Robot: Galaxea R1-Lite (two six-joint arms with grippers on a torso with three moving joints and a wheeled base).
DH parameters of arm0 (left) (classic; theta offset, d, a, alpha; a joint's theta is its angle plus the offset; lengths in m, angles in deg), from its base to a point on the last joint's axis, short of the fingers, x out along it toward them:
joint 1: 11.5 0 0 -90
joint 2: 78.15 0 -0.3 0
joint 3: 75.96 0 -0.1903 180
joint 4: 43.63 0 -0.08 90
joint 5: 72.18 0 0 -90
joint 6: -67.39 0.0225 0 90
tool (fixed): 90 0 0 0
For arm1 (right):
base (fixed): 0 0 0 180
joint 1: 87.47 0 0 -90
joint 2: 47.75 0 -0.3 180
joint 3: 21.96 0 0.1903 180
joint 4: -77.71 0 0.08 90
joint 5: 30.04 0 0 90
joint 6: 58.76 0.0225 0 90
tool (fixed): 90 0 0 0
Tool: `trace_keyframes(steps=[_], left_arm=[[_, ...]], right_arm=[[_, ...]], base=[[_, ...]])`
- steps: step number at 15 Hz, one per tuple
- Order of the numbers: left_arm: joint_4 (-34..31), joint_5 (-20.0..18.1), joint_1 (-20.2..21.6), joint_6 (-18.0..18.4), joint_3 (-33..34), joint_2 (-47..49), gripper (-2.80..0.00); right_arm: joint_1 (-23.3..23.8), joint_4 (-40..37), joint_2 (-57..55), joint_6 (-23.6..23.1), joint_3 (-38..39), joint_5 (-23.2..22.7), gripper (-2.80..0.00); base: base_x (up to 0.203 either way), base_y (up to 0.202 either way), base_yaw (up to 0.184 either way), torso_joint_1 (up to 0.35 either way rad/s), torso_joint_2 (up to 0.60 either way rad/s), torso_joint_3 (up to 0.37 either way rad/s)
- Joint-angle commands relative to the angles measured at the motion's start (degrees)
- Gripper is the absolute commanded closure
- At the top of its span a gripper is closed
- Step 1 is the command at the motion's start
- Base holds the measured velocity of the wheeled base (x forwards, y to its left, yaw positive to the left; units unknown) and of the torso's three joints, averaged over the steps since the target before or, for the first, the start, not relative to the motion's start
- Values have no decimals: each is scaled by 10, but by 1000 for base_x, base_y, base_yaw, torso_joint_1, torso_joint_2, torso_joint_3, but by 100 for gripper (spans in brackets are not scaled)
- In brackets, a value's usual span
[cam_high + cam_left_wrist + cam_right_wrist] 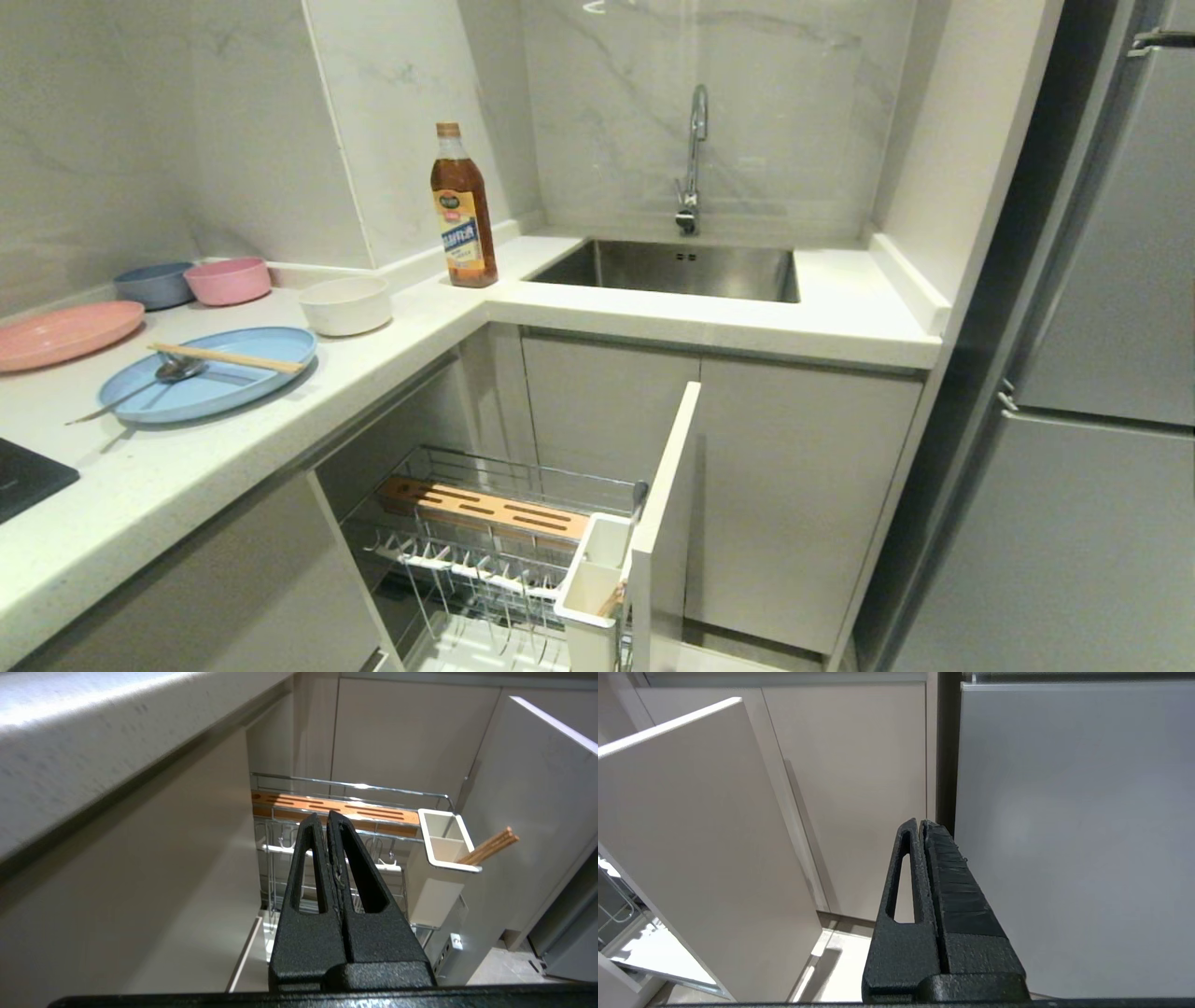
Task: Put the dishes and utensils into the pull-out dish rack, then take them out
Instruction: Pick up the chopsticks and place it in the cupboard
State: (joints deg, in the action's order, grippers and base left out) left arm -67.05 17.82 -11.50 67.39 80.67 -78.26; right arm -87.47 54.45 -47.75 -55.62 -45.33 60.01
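On the counter at the left lies the light-blue oval plate (207, 385), with wooden chopsticks (229, 357) and a metal spoon (168, 371) lying across it. The cream bowl (345, 304) stands just behind it. Below the counter the pull-out dish rack (523, 464) is drawn out, showing its wooden strip (334, 807) and pale cabinet front (665, 523). Another pair of chopsticks (488, 846) leans in the rack's white utensil holder (444, 835). My left gripper (327, 814) hangs shut and empty in front of the rack. My right gripper (920, 822) is shut and empty, facing the cabinets. Neither arm shows in the head view.
A pink plate (65, 333), a pink bowl (229, 280) and a grey-blue bowl (154, 285) sit at the counter's far left. An oil bottle (463, 210) stands by the sink (672, 269) and its faucet (693, 159). A grey fridge (1102, 373) fills the right, and a black cooktop (23, 476) lies at the left edge.
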Motion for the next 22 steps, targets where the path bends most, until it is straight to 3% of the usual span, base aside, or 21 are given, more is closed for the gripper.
trace_keyframes(steps=[1, 7, 22], left_arm=[[0, 0, 0, 0, 1, 0, 0], [0, 0, 0, 0, 1, 0, 0], [1, 0, 0, 1, 1, 0, 0]], right_arm=[[0, 1, 0, 0, 0, 0, 0], [0, 1, 0, 0, 0, 0, 0], [0, 1, 0, 0, 0, 0, 0]], base=[[0, 0, 0, -66, 212, 134], [0, 0, 0, -12, 48, -1], [0, 0, 0, 2, 4, -193]])
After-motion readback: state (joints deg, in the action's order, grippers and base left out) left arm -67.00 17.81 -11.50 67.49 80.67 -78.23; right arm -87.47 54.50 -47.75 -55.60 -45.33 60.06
